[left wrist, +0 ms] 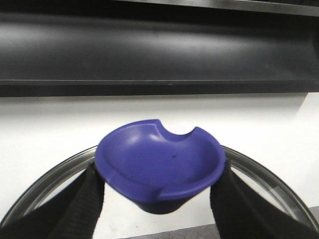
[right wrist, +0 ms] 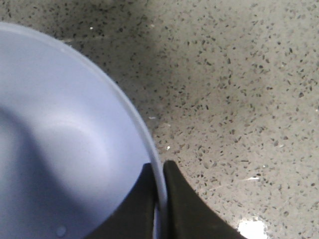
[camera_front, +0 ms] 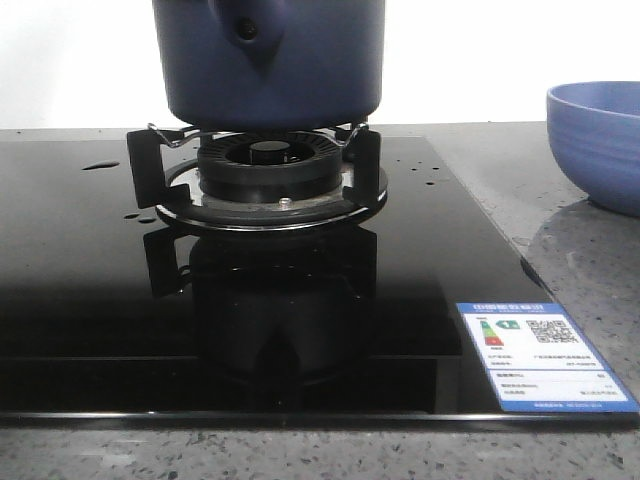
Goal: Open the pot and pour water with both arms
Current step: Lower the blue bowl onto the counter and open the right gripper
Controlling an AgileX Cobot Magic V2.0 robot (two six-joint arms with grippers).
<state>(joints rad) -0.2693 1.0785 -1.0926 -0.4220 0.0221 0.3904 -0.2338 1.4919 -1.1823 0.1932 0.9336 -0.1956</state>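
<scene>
Two grippers, both clamped

Water [camera_front: 100, 165]: small drops on black glass hob [camera_front: 90, 300], left of burner [camera_front: 268, 165].
Pot [camera_front: 270, 60]: navy, sits on burner stand, centre-rear, handle stub w/ hole faces camera.
L gripper [left wrist: 158, 186]: fingers [left wrist: 82, 204] closed on blue lid knob [left wrist: 159, 167].
Bowl [camera_front: 598, 140]: light blue, on speckled counter [right wrist: 239, 99], right of hob.
R gripper [right wrist: 160, 199]: pinched on bowl rim.

A blue-edged energy label [camera_front: 545, 357] lay on the near right corner of the black glass cooktop [camera_front: 80, 300]; its QR code showed, but its print was too small to read.
</scene>
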